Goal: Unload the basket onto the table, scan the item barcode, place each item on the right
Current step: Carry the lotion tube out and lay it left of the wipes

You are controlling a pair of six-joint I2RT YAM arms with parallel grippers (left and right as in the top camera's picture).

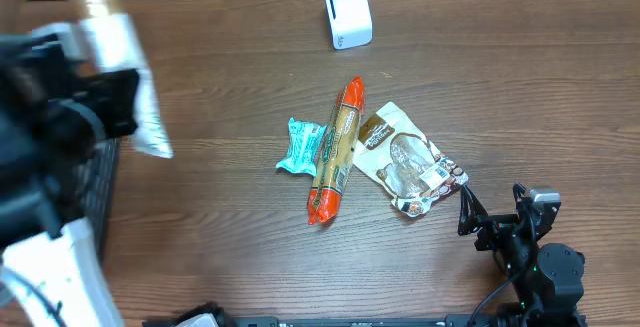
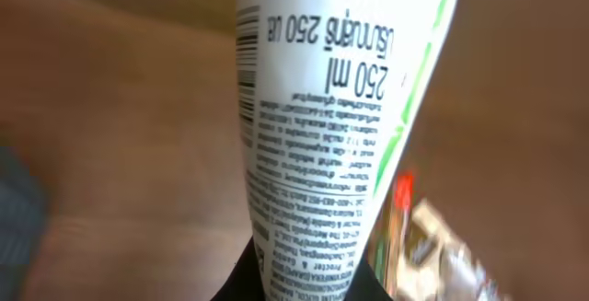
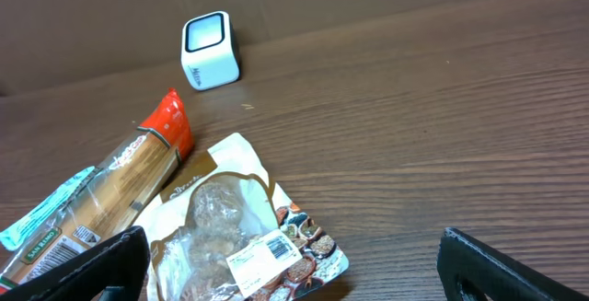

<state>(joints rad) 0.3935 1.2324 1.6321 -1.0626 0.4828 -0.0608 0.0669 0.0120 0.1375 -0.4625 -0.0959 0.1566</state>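
Note:
A white tube (image 2: 322, 108) with black print and a green stripe fills the left wrist view, its barcode (image 2: 247, 52) along its left edge. My left gripper (image 2: 308, 283) is shut on the tube's lower end, a dark finger on each side. Overhead, that gripper (image 1: 112, 97) holds the blurred tube (image 1: 122, 42) raised at the far left. The white scanner (image 1: 348, 14) stands at the back centre, well away from the tube. At the front right my right gripper (image 1: 492, 215) is open and holds nothing; the snack bag and bare wood show between its fingers.
Mid-table lie a teal packet (image 1: 300, 147), a long spaghetti pack with red ends (image 1: 335, 152) and a snack bag with a white label (image 1: 410, 162). The right wrist view shows the snack bag (image 3: 239, 237), the spaghetti pack (image 3: 120, 191) and the scanner (image 3: 210, 51). A dark basket (image 1: 100, 187) sits left.

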